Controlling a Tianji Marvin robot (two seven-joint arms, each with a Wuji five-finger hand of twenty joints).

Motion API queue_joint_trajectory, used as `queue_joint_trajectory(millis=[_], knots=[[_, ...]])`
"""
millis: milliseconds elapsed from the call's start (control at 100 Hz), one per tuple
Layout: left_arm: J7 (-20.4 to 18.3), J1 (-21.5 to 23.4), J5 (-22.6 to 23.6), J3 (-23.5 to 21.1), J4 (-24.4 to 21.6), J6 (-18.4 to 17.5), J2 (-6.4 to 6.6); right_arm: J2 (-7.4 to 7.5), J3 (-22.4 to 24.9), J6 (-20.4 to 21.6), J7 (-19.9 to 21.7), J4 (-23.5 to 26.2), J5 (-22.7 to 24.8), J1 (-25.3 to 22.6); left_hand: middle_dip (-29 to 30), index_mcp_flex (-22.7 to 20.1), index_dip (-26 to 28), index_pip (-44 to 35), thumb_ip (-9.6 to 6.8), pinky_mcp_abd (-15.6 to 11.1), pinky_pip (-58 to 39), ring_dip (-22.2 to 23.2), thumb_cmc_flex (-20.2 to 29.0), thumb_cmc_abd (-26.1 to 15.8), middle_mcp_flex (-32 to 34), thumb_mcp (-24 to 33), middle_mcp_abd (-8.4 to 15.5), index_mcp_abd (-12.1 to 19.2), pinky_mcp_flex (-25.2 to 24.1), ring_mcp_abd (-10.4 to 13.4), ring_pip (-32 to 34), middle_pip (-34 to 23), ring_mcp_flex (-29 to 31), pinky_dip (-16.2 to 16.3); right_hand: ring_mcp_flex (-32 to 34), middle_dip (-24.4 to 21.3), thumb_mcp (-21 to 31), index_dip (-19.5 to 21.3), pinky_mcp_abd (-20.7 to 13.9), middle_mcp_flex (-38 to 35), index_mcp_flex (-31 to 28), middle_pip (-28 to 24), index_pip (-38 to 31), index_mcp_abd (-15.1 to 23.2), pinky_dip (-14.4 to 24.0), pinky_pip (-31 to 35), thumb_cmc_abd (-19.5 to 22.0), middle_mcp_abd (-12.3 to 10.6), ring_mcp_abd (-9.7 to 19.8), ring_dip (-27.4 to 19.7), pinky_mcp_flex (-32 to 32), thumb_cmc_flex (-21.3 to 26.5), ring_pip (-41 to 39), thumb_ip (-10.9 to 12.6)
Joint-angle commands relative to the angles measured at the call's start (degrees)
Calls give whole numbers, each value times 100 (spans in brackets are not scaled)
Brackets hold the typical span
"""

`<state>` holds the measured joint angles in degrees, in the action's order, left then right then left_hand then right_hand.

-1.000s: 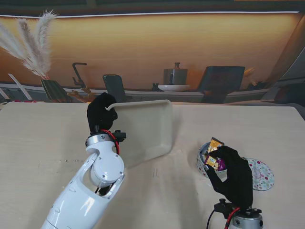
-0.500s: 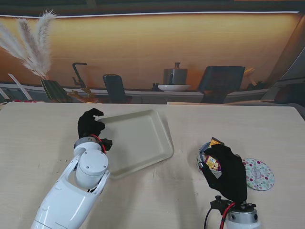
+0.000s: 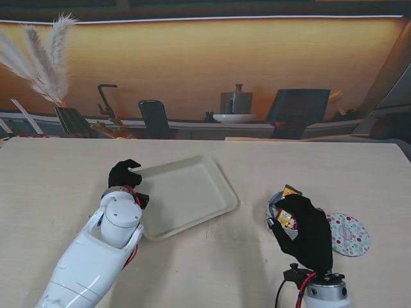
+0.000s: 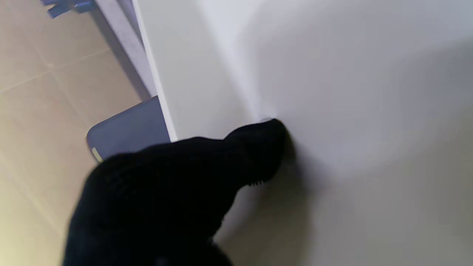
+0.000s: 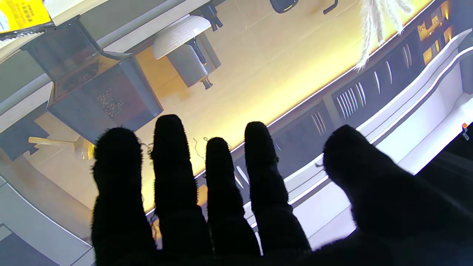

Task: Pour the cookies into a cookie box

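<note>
The cream tray (image 3: 189, 196) is held nearly flat and empty above the table, left of centre. My left hand (image 3: 124, 174) is shut on its left corner; in the left wrist view a black finger (image 4: 266, 147) presses on the tray's surface (image 4: 369, 92). To the right, the small round cookie box (image 3: 270, 215) holds wrapped cookies (image 3: 290, 191). My right hand (image 3: 305, 228) rests over the box's nearer side with its fingers (image 5: 173, 159) straight and apart, nothing between them. A yellow wrapper (image 5: 20, 14) shows at the edge of the right wrist view.
The box's polka-dot lid (image 3: 350, 234) lies flat just right of the box, beside my right hand. The wooden table (image 3: 51, 186) ends at a backdrop wall far from me.
The left hand has lowered the tray from steeply tilted towards the box to nearly flat above the table. The right hand has stayed over the box.
</note>
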<state>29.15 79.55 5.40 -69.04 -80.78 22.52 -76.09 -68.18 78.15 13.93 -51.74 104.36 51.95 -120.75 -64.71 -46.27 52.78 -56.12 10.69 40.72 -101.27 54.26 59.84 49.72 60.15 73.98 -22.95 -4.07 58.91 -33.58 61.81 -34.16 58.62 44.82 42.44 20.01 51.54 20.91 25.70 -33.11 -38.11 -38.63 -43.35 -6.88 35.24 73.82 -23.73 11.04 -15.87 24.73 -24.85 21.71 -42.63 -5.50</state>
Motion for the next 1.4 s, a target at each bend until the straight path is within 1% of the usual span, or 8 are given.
queue_joint_trajectory(millis=[0,570,760,850,1070,1180,1320,1390], knots=[[-213,-2,1,-9,81,90,43,-3,-34,-21,108,-4,0,3,206,-242,-221,-92,-637,-72,-396,220,540,-928,325,238,597,75,108,-253,522,-376,56,51,-91,20,-35,-33,-43,-36,-129,-18,51,-38,-52,-77,136,6,-159,-37,63,-93,-36,168],[-1660,-236,368,104,676,522,420,18,-132,-100,243,-32,-8,87,2396,288,-1218,818,-1244,-72,-113,-1514,325,-2109,-851,-828,857,180,-387,189,-1078,346,-1126,-28,-95,20,-47,-28,-39,-40,-129,-17,52,-31,-48,-79,140,-1,-148,-39,70,-96,-29,170],[-1963,-270,494,154,699,580,515,20,-136,-111,253,-26,-2,84,3356,897,-2031,1747,-2479,-89,649,-1580,-19,-2569,-1924,-2609,1000,84,-1264,638,-1501,912,-2114,291,-99,20,-51,-28,-39,-51,-135,-18,55,-31,-47,-79,141,-2,-154,-40,70,-102,-27,169],[-1998,-293,661,198,741,567,549,23,-141,-112,270,-29,-4,93,3681,1249,-2400,2209,-2706,-177,984,-1796,-447,-2719,-2405,-3132,1112,42,-1718,931,-1707,1086,-2576,303,-94,19,-54,-28,-39,-54,-136,-15,56,-31,-46,-79,141,-5,-155,-39,70,-110,-29,168],[-1959,-241,952,173,723,433,603,23,-145,-117,295,-24,-14,100,4054,1640,-3105,3086,-2259,-437,2291,-2334,-1129,-2550,-3075,-3770,1253,-32,-3421,1328,-2675,1512,-3455,271,-100,14,-61,-32,-40,-67,-142,-5,69,-29,-48,-88,138,2,-162,-43,82,-113,-19,168],[-2101,-146,976,77,566,284,666,24,-145,-118,300,-20,-15,102,4277,1914,-3279,3420,-1962,-1644,4624,-2947,-1095,-2706,-3820,-4282,1532,-18,-5796,2127,-4002,1933,-4505,-1094,-100,10,-64,-32,-33,-65,-148,6,74,-24,-49,-93,141,3,-163,-45,89,-113,-16,168],[-2357,21,1065,-67,266,94,776,27,-144,-124,305,-16,-5,103,4366,2160,-3288,3618,-1872,-2220,6982,-3165,-1084,-2856,-4417,-4743,1702,-12,-6478,2656,-4928,2211,-5164,-1512,-97,8,-69,-34,-30,-80,-155,10,82,-22,-47,-94,140,5,-161,-47,91,-119,-11,167],[-2391,145,1151,-161,79,-43,816,28,-140,-129,304,-13,0,101,4341,2226,-3222,3652,-1862,-2341,7956,-3133,-1065,-2906,-4581,-4920,1661,-1,-6520,2774,-5194,2302,-5355,-645,-95,6,-71,-34,-25,-88,-157,13,86,-19,-47,-98,138,0,-166,-47,99,-121,-11,167]])
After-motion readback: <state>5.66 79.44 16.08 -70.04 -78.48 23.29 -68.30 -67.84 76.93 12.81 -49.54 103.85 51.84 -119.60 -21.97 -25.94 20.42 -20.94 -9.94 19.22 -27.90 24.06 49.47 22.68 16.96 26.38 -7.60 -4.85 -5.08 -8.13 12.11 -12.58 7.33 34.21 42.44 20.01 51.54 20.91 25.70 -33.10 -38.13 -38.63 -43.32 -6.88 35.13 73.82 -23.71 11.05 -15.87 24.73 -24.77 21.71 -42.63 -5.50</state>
